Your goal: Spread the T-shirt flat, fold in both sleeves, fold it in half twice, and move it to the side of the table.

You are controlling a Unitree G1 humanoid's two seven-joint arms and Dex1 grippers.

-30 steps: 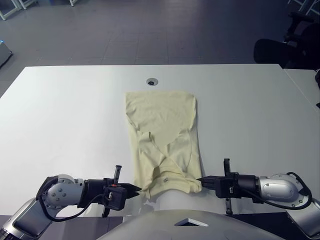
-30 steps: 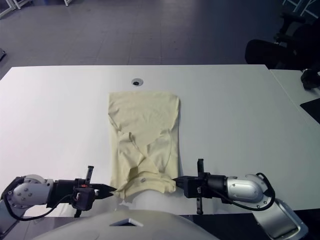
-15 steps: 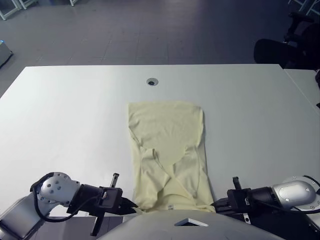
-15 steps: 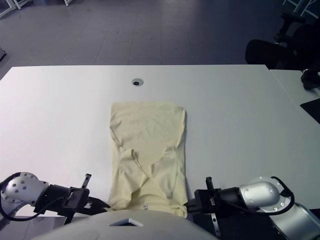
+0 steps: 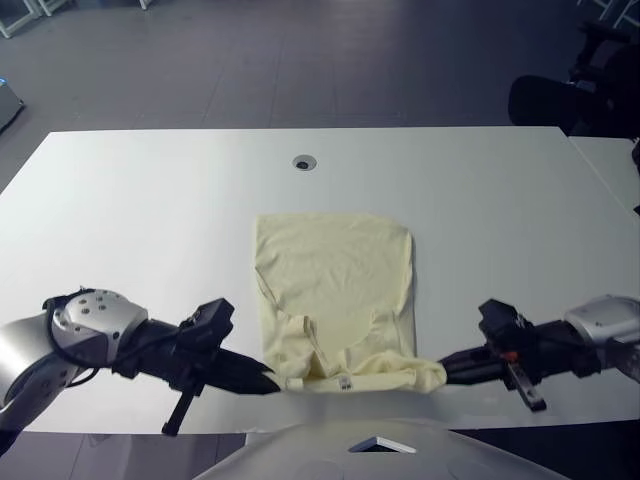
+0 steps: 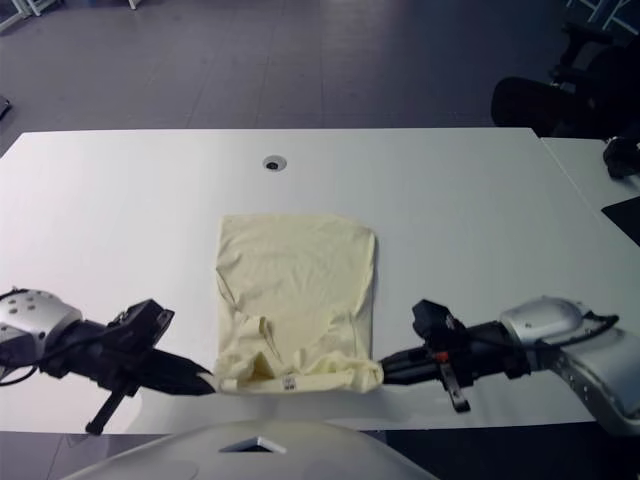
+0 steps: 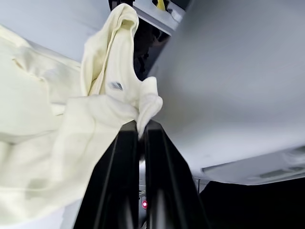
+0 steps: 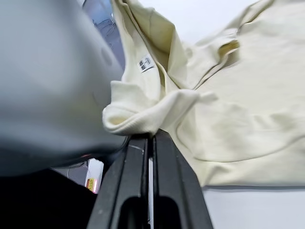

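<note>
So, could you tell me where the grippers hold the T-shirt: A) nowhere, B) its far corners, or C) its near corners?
C: the left gripper and right gripper are each shut on a near corner of the T-shirt, by the table front edge.

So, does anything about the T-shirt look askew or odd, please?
Yes: the T-shirt is bunched and wrinkled along its near edge, between the left gripper and right gripper pinching its corners; the far part lies flat.

Head stereo pair looks down on table (image 5: 500, 200); wrist cameras hug their jaws
</note>
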